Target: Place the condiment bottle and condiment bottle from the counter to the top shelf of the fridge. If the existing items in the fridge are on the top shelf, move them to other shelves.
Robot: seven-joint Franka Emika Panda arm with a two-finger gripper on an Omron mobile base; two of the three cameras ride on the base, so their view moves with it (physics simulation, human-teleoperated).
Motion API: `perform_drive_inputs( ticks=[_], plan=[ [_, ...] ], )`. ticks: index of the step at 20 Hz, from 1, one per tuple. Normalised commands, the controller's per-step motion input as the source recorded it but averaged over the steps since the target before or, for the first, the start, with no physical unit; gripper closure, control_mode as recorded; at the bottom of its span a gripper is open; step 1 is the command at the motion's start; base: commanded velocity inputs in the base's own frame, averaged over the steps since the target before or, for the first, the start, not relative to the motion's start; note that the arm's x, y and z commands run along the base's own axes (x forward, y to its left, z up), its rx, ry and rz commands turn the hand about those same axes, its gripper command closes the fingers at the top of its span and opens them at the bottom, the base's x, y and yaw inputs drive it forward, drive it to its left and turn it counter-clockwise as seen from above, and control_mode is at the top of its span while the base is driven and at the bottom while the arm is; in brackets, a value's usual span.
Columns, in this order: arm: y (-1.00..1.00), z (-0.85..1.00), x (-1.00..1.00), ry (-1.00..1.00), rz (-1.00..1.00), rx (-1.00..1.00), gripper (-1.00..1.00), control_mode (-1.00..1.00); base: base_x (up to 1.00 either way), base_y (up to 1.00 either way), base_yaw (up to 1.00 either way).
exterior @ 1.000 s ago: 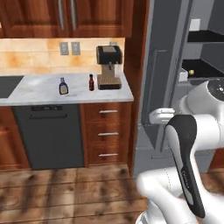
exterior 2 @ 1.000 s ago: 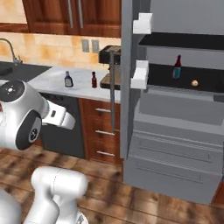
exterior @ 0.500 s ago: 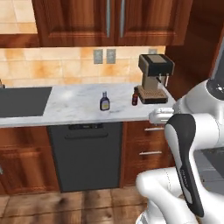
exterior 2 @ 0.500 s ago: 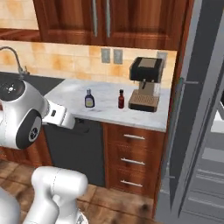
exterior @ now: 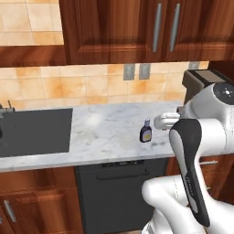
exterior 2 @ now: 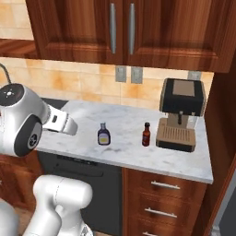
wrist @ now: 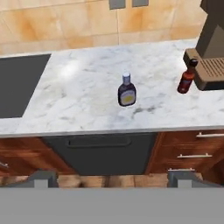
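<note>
Kid: Marble is covering the long counter point(exterior 2: 138, 152), right?

Helper: Yes, white and grey marble. Dark wooden cupboards point(exterior 2: 120, 27) are hanging above it, and orange tiles point(exterior: 91, 87) are running along the wall behind, with three grey wall plugs point(exterior 2: 128, 73) in them.

Kid: What is sitting on the counter?

Helper: A squat dark condiment bottle point(wrist: 127, 90) with a pale cap and a yellow label is standing upright near the middle. A thin red condiment bottle point(wrist: 187, 78) with a dark cap is standing upright too, well apart from the squat one and just beside the tray of a black and tan coffee machine point(exterior 2: 180, 114). A black sink point(exterior: 34, 131) is sitting in the counter at the far end from the machine.

Kid: And under the counter?

Helper: A dark dishwasher front point(wrist: 98, 153) is sitting below the squat bottle, with wooden drawers point(exterior 2: 161, 203) with silver handles next to it, under the machine.

Kid: What is the arm doing?

Helper: The white arm point(exterior: 196, 137) is standing folded up in front of the counter. The gripper point(wrist: 113, 178) is looking down at the counter from back over the floor, far from both bottles. Its two finger tips point(wrist: 43, 177) are sitting wide apart with nothing between them, so the jaws are released.
</note>
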Motion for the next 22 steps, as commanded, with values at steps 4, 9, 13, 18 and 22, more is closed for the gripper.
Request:
perform_drive_inputs(
  ticks=[4, 9, 13, 18, 22],
  plan=[
    [-0.09, -0.28, 0.56, 0.15, -0.05, 0.00, -1.00, -1.00, 0.25, 0.00, -0.03],
    [-0.31, -0.66, 0.47, 0.16, 0.00, 0.01, -1.00, -1.00, 0.00, 0.00, 0.00],
    [-0.41, -0.88, 0.14, 0.10, 0.00, 0.01, -1.00, -1.00, 0.00, 0.00, 0.00],
    [-0.05, -0.47, 0.49, -0.01, 0.00, 0.01, -1.00, -1.00, 0.00, 0.00, 0.00],
    [0.00, -0.13, 0.72, -0.01, 0.00, 0.00, -1.00, -1.00, 0.00, 0.00, 0.00]
  ],
)
